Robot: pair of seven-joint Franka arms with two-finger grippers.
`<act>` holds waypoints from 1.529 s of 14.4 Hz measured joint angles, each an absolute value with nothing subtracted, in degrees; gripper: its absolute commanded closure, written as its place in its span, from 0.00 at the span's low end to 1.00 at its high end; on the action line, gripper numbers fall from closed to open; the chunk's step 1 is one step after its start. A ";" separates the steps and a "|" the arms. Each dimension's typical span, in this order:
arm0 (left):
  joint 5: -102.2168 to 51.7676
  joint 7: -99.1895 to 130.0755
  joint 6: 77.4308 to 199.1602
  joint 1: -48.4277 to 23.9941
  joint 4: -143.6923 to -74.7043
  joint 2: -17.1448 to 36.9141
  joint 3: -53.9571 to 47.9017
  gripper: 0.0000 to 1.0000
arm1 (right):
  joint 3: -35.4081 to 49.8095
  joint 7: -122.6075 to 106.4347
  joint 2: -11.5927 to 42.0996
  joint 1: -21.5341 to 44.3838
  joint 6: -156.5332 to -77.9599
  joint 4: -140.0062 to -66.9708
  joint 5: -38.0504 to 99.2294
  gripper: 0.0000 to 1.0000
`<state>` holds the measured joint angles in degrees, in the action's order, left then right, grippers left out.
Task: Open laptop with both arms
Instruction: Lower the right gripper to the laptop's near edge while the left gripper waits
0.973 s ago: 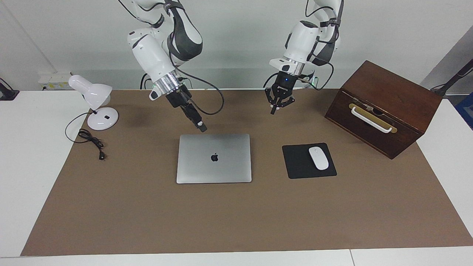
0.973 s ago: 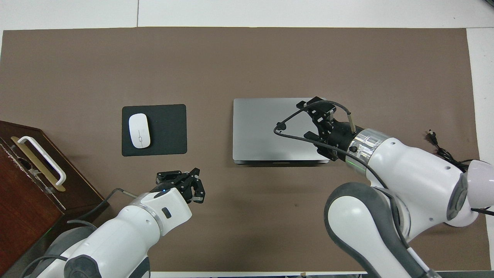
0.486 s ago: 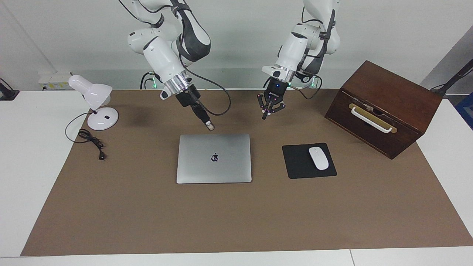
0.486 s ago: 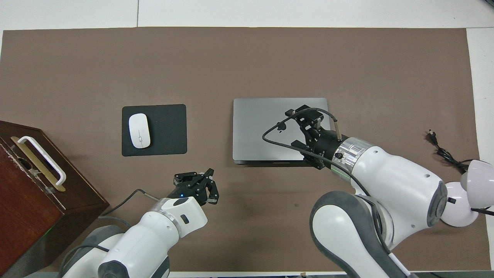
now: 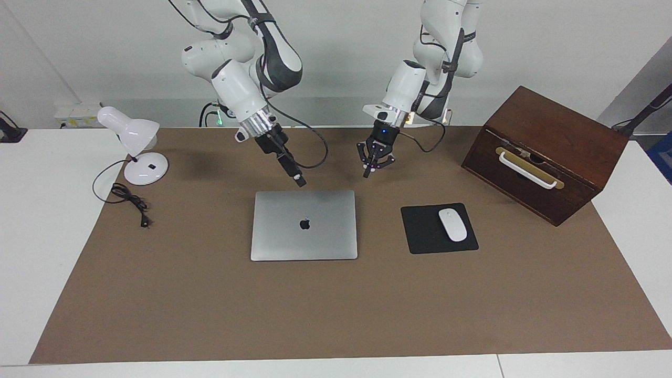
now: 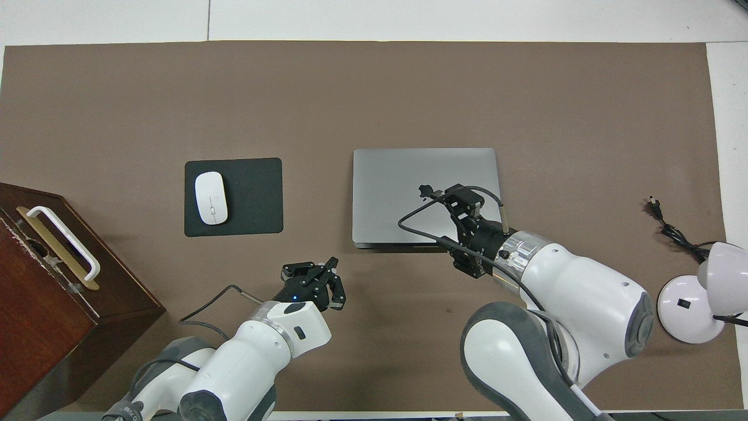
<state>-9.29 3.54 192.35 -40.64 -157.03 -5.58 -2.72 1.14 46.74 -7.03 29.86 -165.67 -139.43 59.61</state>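
Silver laptop point(image 5: 304, 224) lies closed in front of both claws.

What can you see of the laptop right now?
The laptop is thin, silver-grey, metal-looking, with a dark apple logo on its lid. It is closed and lies flat on the brown mat, beside the black mouse pad. Nothing touches it; the right claw hangs over its edge nearest the robots.

Bright even overhead light, soft faint shadows, sharp focus.
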 measured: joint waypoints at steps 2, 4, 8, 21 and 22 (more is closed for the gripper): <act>-9.29 3.51 194.94 -41.14 -157.06 -3.60 -2.70 1.00 | 1.14 46.74 -6.71 30.12 -165.67 -140.28 59.61 0.00; -9.28 3.50 197.70 -41.81 -157.07 -1.15 -2.69 1.00 | 1.14 46.74 -5.90 30.27 -165.67 -140.68 59.61 0.00; -9.28 3.50 199.27 -42.10 -156.50 2.05 -2.68 1.00 | 1.16 46.73 -3.62 30.72 -165.67 -140.89 59.61 0.00; -9.28 3.39 199.39 -43.31 -150.40 8.26 -2.51 1.00 | 0.91 43.57 -0.07 30.81 -165.81 -140.88 59.61 0.00; -9.28 3.39 199.39 -43.31 -150.13 8.41 -2.51 1.00 | 0.89 43.12 0.02 30.73 -165.83 -140.86 59.61 0.00</act>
